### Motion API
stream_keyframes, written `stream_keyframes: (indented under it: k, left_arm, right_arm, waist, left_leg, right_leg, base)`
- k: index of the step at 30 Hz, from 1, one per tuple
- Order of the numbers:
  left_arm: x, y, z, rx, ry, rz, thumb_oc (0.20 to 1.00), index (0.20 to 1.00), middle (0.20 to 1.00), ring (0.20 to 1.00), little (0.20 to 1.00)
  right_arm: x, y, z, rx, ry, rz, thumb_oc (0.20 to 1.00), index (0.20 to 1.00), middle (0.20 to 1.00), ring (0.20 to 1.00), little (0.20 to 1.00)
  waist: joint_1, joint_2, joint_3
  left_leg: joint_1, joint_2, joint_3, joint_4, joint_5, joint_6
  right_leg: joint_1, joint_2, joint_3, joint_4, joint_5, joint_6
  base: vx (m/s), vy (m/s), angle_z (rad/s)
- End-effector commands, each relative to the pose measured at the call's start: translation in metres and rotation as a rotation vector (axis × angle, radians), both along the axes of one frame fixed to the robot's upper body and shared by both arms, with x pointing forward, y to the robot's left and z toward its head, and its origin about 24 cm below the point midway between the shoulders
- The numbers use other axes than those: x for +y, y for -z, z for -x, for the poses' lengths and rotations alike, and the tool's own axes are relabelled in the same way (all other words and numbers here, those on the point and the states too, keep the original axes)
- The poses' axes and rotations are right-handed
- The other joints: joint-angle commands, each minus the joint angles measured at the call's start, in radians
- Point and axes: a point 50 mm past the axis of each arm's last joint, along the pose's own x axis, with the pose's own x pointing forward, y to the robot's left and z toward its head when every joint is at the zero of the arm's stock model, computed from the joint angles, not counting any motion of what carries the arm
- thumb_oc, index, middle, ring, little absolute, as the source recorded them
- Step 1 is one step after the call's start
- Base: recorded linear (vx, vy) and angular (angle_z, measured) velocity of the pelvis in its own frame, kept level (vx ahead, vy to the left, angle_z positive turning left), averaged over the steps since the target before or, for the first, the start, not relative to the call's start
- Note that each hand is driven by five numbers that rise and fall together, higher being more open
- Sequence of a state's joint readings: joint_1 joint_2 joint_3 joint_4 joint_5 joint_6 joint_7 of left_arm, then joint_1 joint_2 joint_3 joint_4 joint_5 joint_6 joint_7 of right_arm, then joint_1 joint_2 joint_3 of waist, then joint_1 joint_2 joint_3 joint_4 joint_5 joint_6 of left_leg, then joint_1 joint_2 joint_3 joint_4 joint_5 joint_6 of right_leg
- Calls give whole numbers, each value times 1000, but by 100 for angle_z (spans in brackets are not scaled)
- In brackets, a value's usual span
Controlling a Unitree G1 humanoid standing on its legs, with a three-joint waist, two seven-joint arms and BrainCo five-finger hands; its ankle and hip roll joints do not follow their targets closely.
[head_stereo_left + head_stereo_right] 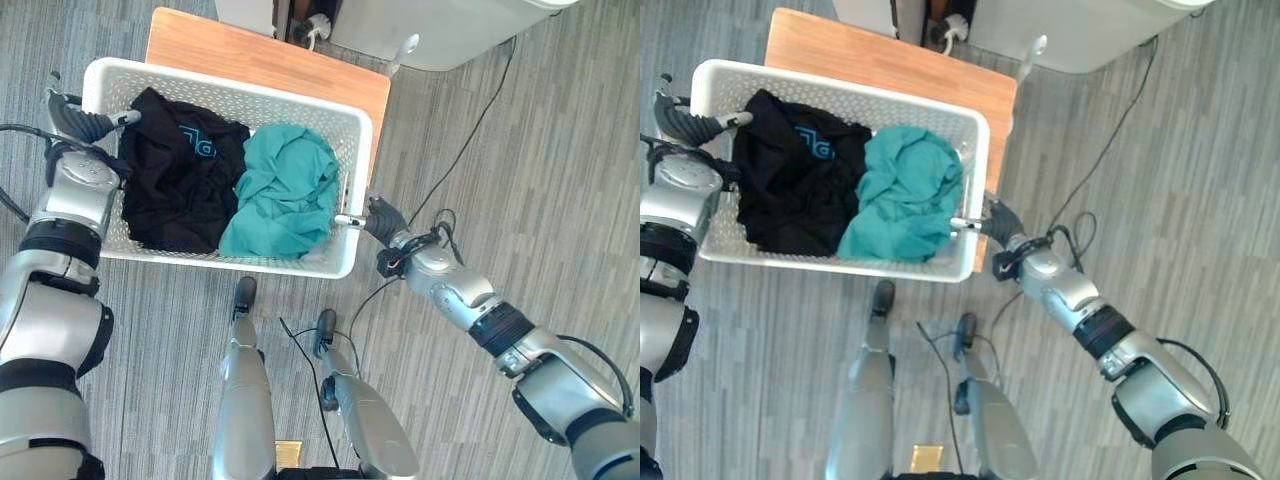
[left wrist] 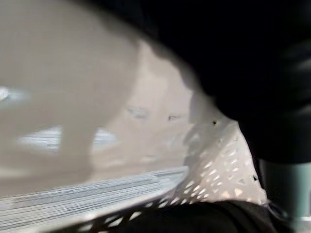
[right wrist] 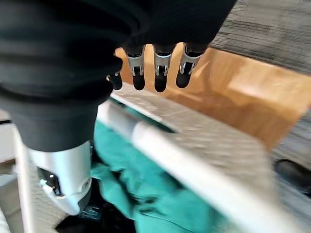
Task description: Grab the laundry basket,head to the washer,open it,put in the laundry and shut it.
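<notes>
A white perforated laundry basket rests over a small wooden table. Inside it lie a black garment on the left and a teal garment on the right. My left hand is at the basket's left end, its thumb laid over the rim. My right hand is open at the right end. In the right wrist view its fingers hang outside the rim and the thumb sits inside, beside the teal cloth. The left wrist view shows the basket wall close up.
A white appliance stands just beyond the table, at the top of the head views. Grey striped carpet lies all around. The basket reaches past the table's left and near edges.
</notes>
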State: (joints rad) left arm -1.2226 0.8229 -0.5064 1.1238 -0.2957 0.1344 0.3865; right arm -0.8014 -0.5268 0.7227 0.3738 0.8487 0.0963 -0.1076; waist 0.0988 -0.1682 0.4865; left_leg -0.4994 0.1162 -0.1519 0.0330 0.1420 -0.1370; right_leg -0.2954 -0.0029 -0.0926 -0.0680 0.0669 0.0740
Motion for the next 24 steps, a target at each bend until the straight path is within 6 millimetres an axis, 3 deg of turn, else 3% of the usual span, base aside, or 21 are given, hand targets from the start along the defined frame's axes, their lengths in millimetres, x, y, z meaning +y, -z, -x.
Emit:
stream_keyframes:
  k: [1, 2, 4, 5, 6, 9, 10, 19, 24]
  left_arm:
    - [38, 23, 18, 152, -120, 27, 1000, 1000, 1000, 1000, 1000]
    - [38, 23, 18, 152, -120, 27, 1000, 1000, 1000, 1000, 1000]
    - [35, 25, 16, 163, -97, 34, 790, 790, 790, 790, 790]
    - [30, 24, 12, 163, -70, 31, 749, 749, 749, 749, 749]
    - [24, 23, 9, 161, -42, 36, 580, 580, 580, 580, 580]
    - [17, 22, 5, 159, -11, 45, 382, 382, 382, 382, 382]
    - [11, 24, 1, 158, 21, 61, 200, 200, 200, 200, 200]
    - [-11, 36, -10, 196, 100, 42, 200, 200, 200, 200, 200]
    - [-16, 39, -11, 193, 126, 36, 200, 200, 200, 200, 200]
  right_arm:
    - [-18, -1, -3, 6, 18, 30, 1000, 1000, 1000, 1000, 1000]
    - [-18, -1, -3, 6, 18, 30, 1000, 1000, 1000, 1000, 1000]
    - [-20, 0, -6, 27, 30, 23, 1000, 1000, 1000, 1000, 1000]
    - [-21, 3, -8, 41, 36, 44, 1000, 1000, 1000, 1000, 1000]
    - [-25, 8, -13, 64, 60, 77, 1000, 1000, 1000, 1000, 1000]
    - [-29, 12, -19, 88, 96, 115, 1000, 1000, 1000, 1000, 1000]
    - [-33, 15, -23, 101, 131, 144, 1000, 1000, 1000, 1000, 1000]
    - [-34, 21, -35, 125, 220, 194, 1000, 1000, 1000, 1000, 1000]
    - [-41, 9, -40, 84, 238, 269, 1000, 1000, 1000, 1000, 1000]
  waist:
    - [6, -23, 23]
    - [6, -23, 23]
    - [7, -19, 24]
    - [7, -17, 25]
    - [7, -14, 26]
    - [7, -10, 29]
    - [8, -7, 30]
    - [6, 0, 33]
    - [2, 0, 33]
  left_leg:
    - [7, 17, -3, 12, -52, 52]
    - [7, 17, -3, 12, -52, 52]
    - [7, 17, -3, 10, -49, 50]
    - [4, 17, -5, 7, -46, 49]
    - [4, 16, -7, 0, -41, 48]
    - [2, 14, -8, -11, -33, 46]
    - [1, 14, -10, -17, -28, 45]
    - [-8, 10, -15, -25, -23, 48]
    - [-6, 8, -14, -27, -24, 51]
  right_leg:
    - [-41, -92, 27, 59, 36, 55]
    - [-41, -92, 27, 59, 36, 55]
    - [-44, -92, 26, 59, 37, 55]
    - [-45, -92, 24, 58, 37, 55]
    - [-48, -92, 22, 58, 37, 54]
    - [-50, -90, 19, 57, 38, 53]
    - [-53, -90, 16, 57, 39, 53]
    - [-64, -88, 18, 57, 40, 52]
    - [-64, -86, 19, 58, 40, 52]
  base:
    - [-3, 10, -4]
    - [-7, 22, -6]
    - [-7, 20, -4]
    - [0, 0, 0]
    - [0, 0, 0]
    - [0, 0, 0]
    - [0, 0, 0]
    - [-1, 2, 0]
    - [0, 0, 0]
